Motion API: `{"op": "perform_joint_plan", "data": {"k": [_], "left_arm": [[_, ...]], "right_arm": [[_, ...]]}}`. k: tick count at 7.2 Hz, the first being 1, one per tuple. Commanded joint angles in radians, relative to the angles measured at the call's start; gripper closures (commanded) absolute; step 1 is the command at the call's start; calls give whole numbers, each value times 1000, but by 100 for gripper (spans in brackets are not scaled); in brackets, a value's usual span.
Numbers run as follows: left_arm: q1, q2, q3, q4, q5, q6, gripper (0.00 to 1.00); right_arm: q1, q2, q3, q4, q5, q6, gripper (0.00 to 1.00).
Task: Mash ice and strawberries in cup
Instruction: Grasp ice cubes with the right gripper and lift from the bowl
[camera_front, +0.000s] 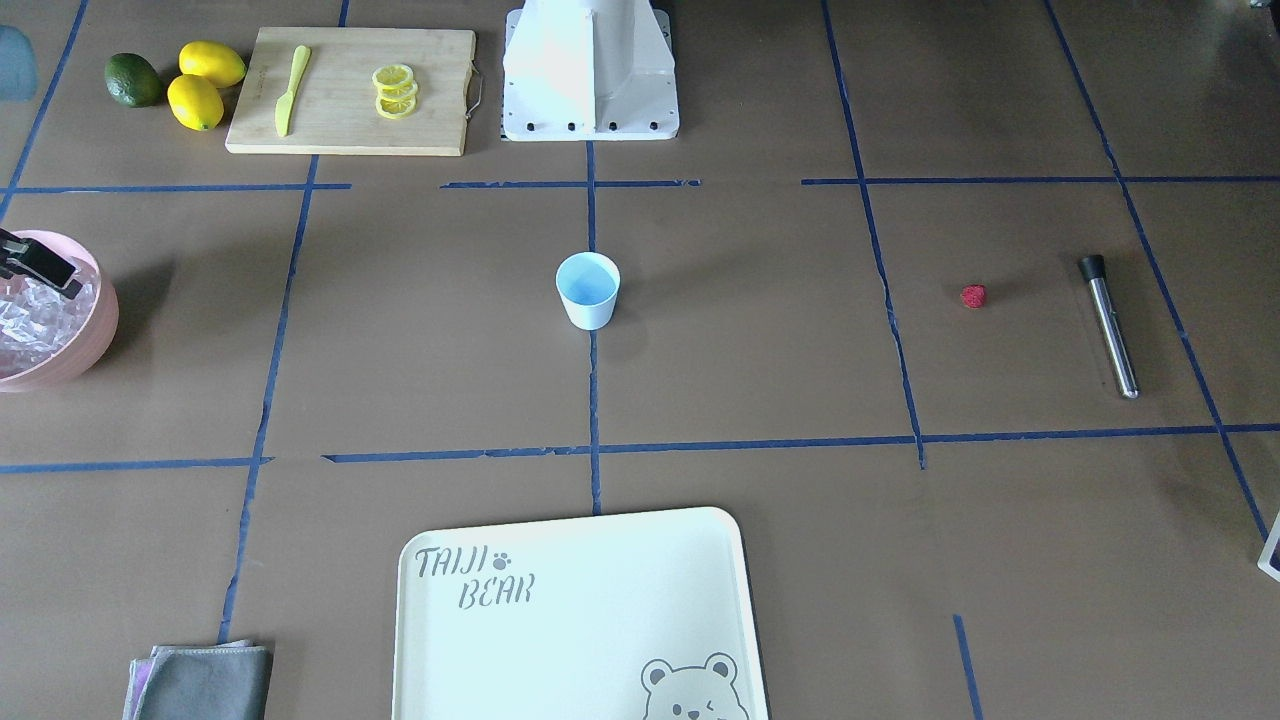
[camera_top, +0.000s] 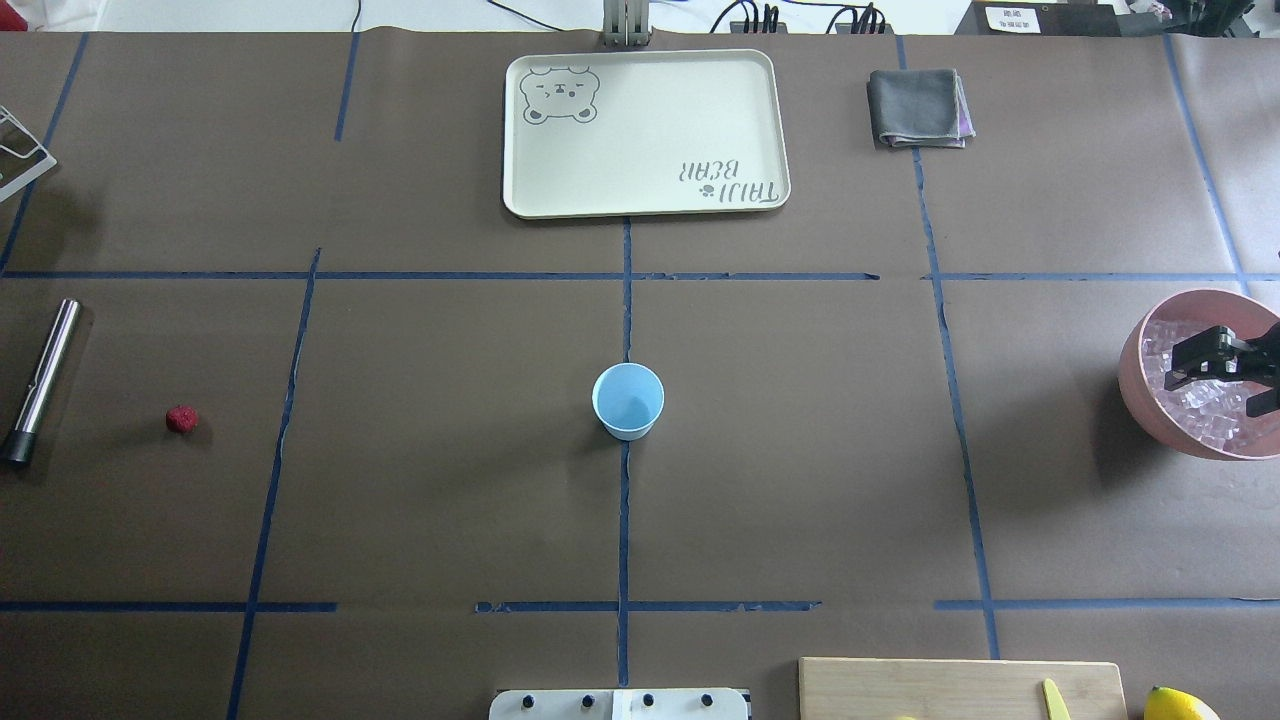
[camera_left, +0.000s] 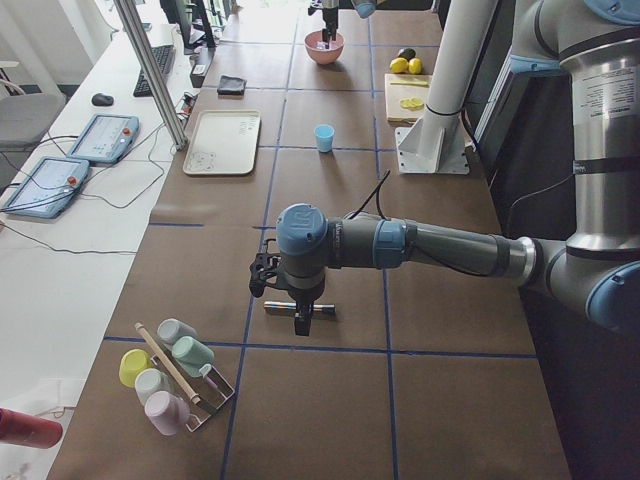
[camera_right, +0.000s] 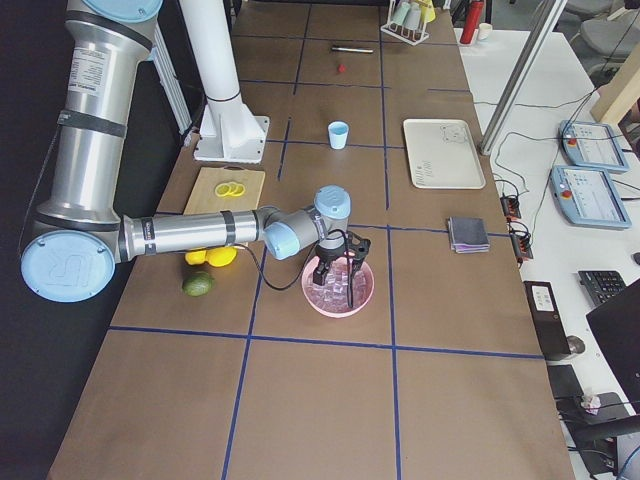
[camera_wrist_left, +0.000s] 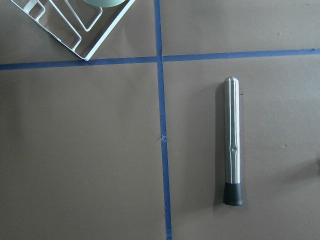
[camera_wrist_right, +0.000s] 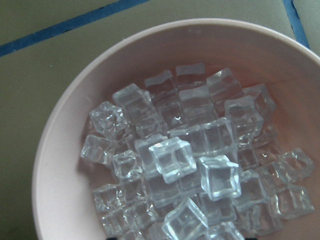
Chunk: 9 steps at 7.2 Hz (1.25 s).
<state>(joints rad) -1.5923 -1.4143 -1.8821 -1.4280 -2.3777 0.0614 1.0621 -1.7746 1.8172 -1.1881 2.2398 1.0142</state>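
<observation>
The light-blue cup (camera_top: 628, 400) stands upright and empty at the table's centre. One small red raspberry (camera_top: 182, 419) lies on the table far to the robot's left, next to a steel muddler (camera_top: 40, 380) with a black tip. Clear ice cubes (camera_wrist_right: 185, 160) fill the pink bowl (camera_top: 1135, 385) at the far right. My right gripper (camera_top: 1213, 395) hangs open just over the ice, holding nothing. My left gripper (camera_left: 300, 318) shows only in the exterior left view, above the muddler (camera_wrist_left: 231, 140); it is open.
A cream bear tray (camera_top: 645, 135) and a grey cloth (camera_top: 918, 108) lie on the far side. A cutting board (camera_front: 352, 90) holds lemon slices and a yellow knife, with lemons (camera_front: 205, 80) and an avocado (camera_front: 133, 80) beside it. A white cup rack (camera_wrist_left: 80, 25) stands at the left end.
</observation>
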Motion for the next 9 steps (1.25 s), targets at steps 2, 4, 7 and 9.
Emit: {"op": "perform_joint_plan", "data": {"k": [2,4,7,9], "left_arm": [[0,0,-5,0,0,0,0],[0,0,-5,0,0,0,0],[0,0,-5,0,0,-2,0],[0,0,-5,0,0,-2,0]], "right_arm": [[-2,10,-19,1,-3,7,16],[-2,14,-24,-1,-19,7,17],[-1,14,-24,1,-19,23,36],[-2,15,-22,1,-17,53,63]]}}
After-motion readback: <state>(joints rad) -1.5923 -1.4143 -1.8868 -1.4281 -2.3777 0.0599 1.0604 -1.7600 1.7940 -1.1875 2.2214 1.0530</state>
